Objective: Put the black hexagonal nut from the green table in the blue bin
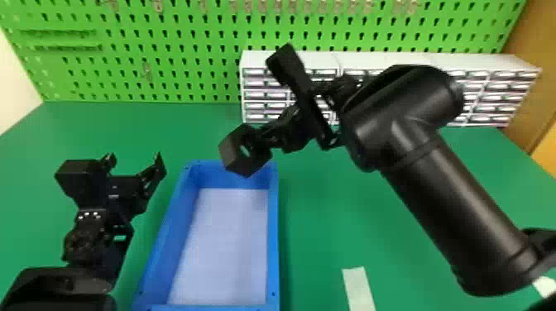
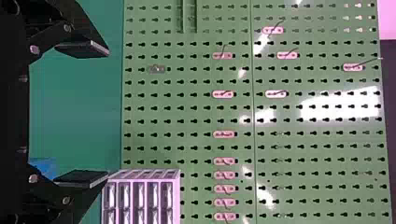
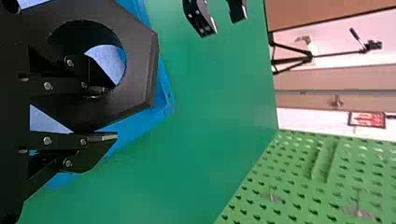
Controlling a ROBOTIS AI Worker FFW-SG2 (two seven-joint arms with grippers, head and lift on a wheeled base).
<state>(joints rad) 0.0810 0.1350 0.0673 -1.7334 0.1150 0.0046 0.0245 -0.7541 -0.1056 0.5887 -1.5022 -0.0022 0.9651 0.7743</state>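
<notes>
The black hexagonal nut hangs over the far end of the blue bin, tilted, with its hole showing. My right gripper is shut on it from the right side. In the right wrist view the right gripper has one finger inside the hole of the nut and the other along its outer side, with the bin behind. Left of the bin, my left gripper stands open over the table; in the left wrist view the left gripper has nothing between its widely parted fingers.
White drawer cabinets stand at the back of the green table, against a green pegboard. A pale strip lies on the table right of the bin. The right arm spans the table's right half.
</notes>
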